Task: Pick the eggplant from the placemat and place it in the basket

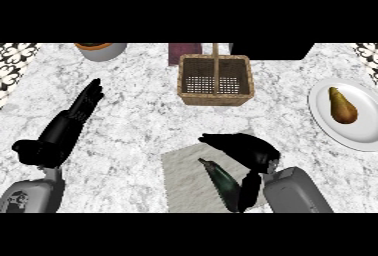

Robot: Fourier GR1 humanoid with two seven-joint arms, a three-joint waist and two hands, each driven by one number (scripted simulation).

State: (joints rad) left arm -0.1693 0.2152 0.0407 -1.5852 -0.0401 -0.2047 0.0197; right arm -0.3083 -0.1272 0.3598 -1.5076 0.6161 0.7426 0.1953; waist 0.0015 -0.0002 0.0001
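A dark green-black eggplant [221, 182] lies on the pale grey placemat [184, 175] at the lower middle, its stem end pointing up-left. My right hand [247, 147] hovers over the eggplant's right side, fingers stretched to the left above it and the thumb [249, 192] hanging down beside it; the fingers do not close on it. The wicker basket [215, 80] with a handle stands at the upper middle, beyond the placemat, with nothing inside. My left hand [63, 130] rests at the left with straight fingers pointing up.
A white plate [362, 135] at the right edge carries a brown pear [342, 106]. A grey pot [102, 50] stands at the upper left. A dark red item [183, 50] and a black block [269, 50] sit behind the basket.
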